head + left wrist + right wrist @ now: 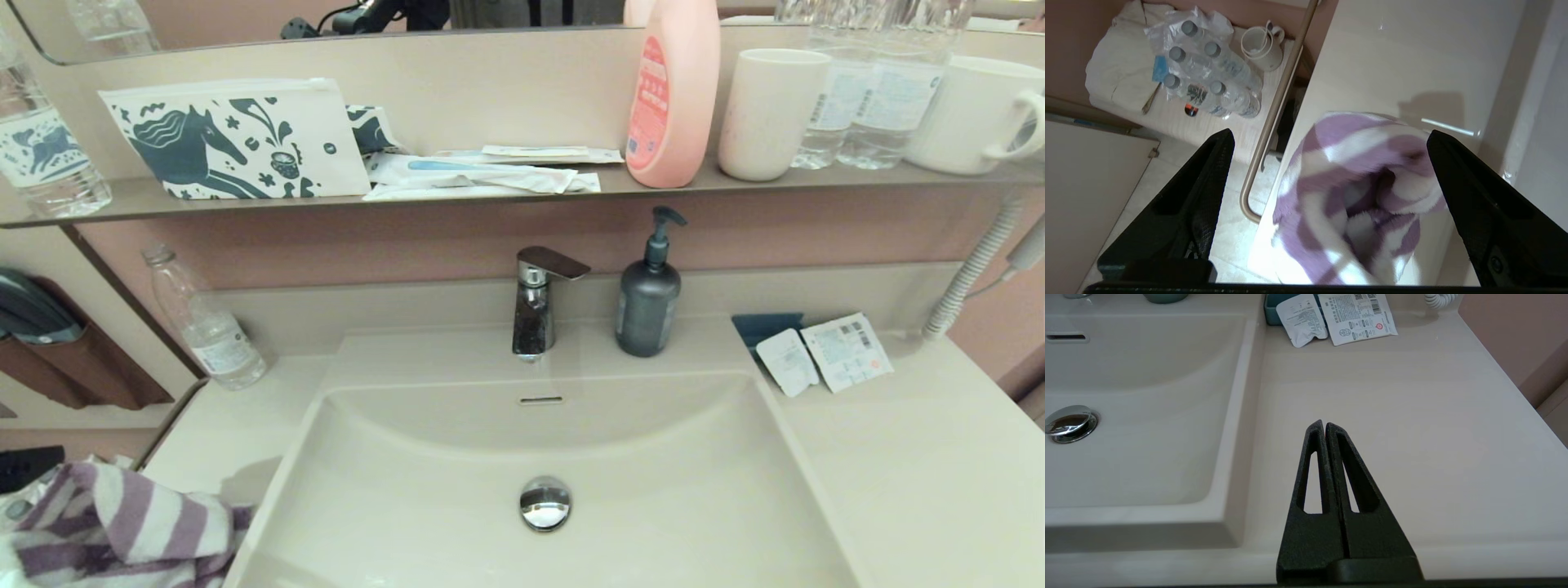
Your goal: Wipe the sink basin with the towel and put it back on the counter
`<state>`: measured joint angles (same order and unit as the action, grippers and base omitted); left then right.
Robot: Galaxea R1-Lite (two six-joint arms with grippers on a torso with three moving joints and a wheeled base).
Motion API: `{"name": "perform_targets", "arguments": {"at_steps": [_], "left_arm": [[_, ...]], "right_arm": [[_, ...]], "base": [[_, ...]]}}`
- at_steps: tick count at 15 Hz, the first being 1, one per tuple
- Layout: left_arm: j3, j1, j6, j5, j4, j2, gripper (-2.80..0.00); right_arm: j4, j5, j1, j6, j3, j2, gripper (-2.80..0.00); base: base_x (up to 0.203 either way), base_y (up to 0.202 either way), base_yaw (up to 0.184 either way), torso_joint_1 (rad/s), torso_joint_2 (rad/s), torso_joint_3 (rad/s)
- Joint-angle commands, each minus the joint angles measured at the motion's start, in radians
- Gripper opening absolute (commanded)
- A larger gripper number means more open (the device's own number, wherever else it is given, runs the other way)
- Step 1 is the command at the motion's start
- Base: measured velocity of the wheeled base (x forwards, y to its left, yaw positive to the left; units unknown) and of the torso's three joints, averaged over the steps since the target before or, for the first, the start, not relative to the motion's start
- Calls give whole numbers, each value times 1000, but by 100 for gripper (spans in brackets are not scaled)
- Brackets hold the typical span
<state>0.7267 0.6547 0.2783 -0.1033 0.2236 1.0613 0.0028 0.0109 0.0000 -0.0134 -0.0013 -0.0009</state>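
The lilac-and-white striped towel [122, 531] lies bunched on the counter [922, 457] at its front left corner, left of the sink basin [653, 457]. My left gripper [1329, 136] hangs over the towel [1355, 196], open, with its black fingers [1208, 183] wide apart on either side of the heap. The basin holds only its chrome drain plug [545, 502] and overflow slot [541, 400]. My right gripper [1324, 424] is shut on nothing, low over the bare counter [1412, 437] right of the basin [1139, 416]. Of the grippers, only a fingertip of the left one shows in the head view.
A faucet [535, 302] and a dark soap dispenser [649, 298] stand behind the basin. A water bottle [204, 318] stands at back left, sachets [824, 355] at back right beside a coiled cord [971, 273]. The wall shelf [522, 189] carries a horse pouch [237, 139], a pink bottle and cups. A metal rail [1274, 106] runs past the counter's left edge.
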Motion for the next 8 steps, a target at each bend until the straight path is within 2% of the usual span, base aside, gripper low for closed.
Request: {"name": "perform_targets", "arguments": {"at_steps": [1,2,3,7,8], "left_arm": [[30,6,73,16,104,-4,0],[32,14,110,26,153,-7,0],[31,17,121,27,175,-12,0],[51,17,121,24,174,-15,0],[48,17,119,19,174,-16,-280]], "right_arm": [[0,1,0,0,0,1,-280],[0,0,0,0,0,1,-280],[0,1,0,0,1,1,-280],[0,1,0,0,0,1,-280],[0,0,0,0,0,1,-280]], "base": [[0,0,0,0,0,0],[0,0,0,0,0,0],[0,0,0,0,0,0],[0,0,0,0,0,0],[0,0,0,0,0,0]]}}
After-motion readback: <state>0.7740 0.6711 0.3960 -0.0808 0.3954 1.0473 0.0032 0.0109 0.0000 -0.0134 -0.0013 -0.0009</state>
